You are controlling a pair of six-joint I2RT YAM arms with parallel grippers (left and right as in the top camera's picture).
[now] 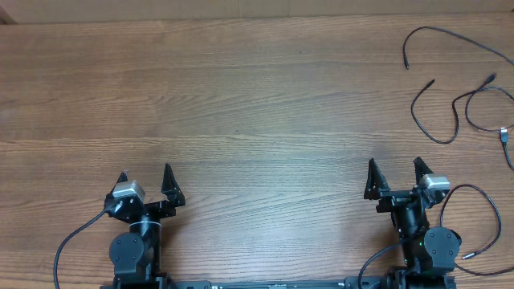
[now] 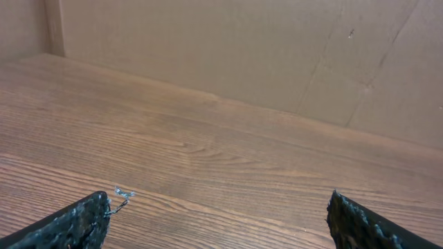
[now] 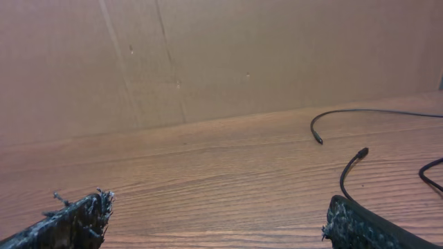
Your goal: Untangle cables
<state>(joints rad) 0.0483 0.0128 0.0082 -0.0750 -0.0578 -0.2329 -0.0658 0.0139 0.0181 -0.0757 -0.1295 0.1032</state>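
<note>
Loose black cables [image 1: 455, 120] on the wooden table [image 1: 241, 96], well ahead and to the right of the right claw [image 1: 394, 164].

Sprawled in thin loops close together near the table's far right corner. One long arc [image 1: 466, 38] farthest out from the claw, a plug-ended loop [image 1: 434, 82] nearer in, a light-tipped plug [image 1: 503, 134] out by the right edge. Touching neither claw. From the right wrist, visible ahead and to the right of the spread fingers [image 3: 360, 228], the arc lying beyond the plug end. Right claw released, jaws wide apart, grasping nothing. Left claw [image 1: 144, 172] likewise released, fingertips [image 2: 90, 211] parted over plain wood grain, far to the left of the cables, facing a cardboard wall [image 2: 208, 41].
</note>
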